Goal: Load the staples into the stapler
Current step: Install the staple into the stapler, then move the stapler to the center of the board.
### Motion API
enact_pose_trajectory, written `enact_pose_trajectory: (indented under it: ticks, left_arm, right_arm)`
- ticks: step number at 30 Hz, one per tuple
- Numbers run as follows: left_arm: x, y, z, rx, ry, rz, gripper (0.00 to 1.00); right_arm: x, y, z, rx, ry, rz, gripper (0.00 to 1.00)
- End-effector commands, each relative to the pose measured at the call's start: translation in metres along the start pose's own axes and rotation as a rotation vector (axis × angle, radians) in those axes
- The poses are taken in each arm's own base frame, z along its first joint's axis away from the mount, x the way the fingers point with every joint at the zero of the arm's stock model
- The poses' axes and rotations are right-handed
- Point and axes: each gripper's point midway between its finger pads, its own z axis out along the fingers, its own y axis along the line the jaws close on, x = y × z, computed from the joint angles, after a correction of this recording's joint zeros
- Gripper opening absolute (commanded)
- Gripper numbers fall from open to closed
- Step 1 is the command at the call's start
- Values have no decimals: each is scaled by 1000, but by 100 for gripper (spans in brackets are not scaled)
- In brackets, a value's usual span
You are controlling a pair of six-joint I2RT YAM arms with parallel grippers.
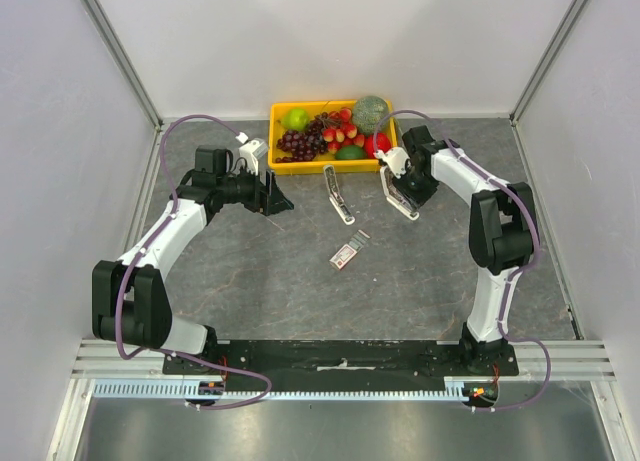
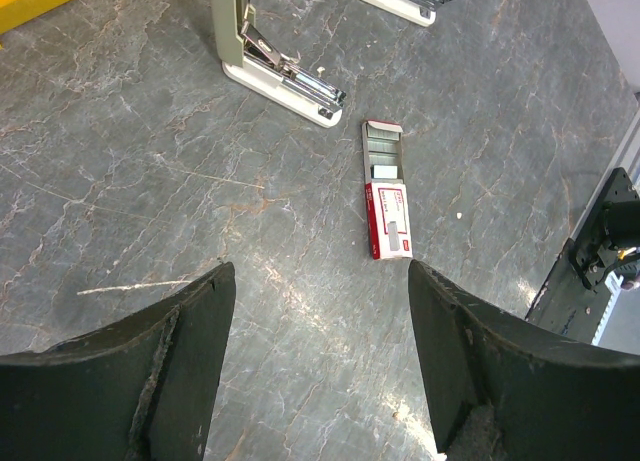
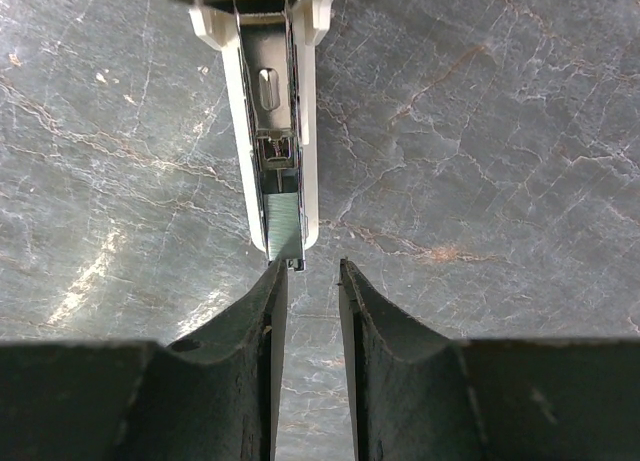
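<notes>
The staples box (image 2: 387,203), red and white, lies flat mid-table with its tray slid out and thin silvery strips showing; from above the box (image 1: 349,251) sits between both arms. Two white staplers lie beyond it. The left stapler (image 1: 338,194) lies open with its arm raised (image 2: 280,71). The right stapler (image 3: 275,131) lies open with its metal channel exposed and a ribbed silvery strip in the channel. My right gripper (image 3: 312,266) hovers at that stapler's near end, open by a narrow gap and holding nothing. My left gripper (image 2: 320,271) is wide open, short of the box.
A yellow basket (image 1: 310,167) of fruit stands at the back middle of the table, just behind both staplers. Grey walls with metal corner posts enclose the table on three sides. The arms' base rail (image 1: 340,356) runs along the near edge.
</notes>
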Motion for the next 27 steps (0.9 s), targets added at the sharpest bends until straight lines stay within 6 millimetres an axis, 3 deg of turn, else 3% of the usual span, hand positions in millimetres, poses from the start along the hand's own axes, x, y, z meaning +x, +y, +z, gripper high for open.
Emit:
enact_pose_trajectory:
  ticks: [1, 10, 18, 27]
  left_arm:
    - [-7, 0, -1, 17, -28, 45, 76]
    - [-6, 0, -1, 17, -26, 40, 76]
    - [-5, 1, 0, 17, -25, 42, 76]
    - [-8, -1, -2, 19, -32, 46, 76]
  right_arm:
    - [-12, -5, 1, 11, -30, 4, 34]
    - [-17, -6, 4, 9, -36, 4, 34]
    - [-22, -11, -28, 51, -118, -14, 34]
    - [-24, 15, -29, -24, -271, -53, 34]
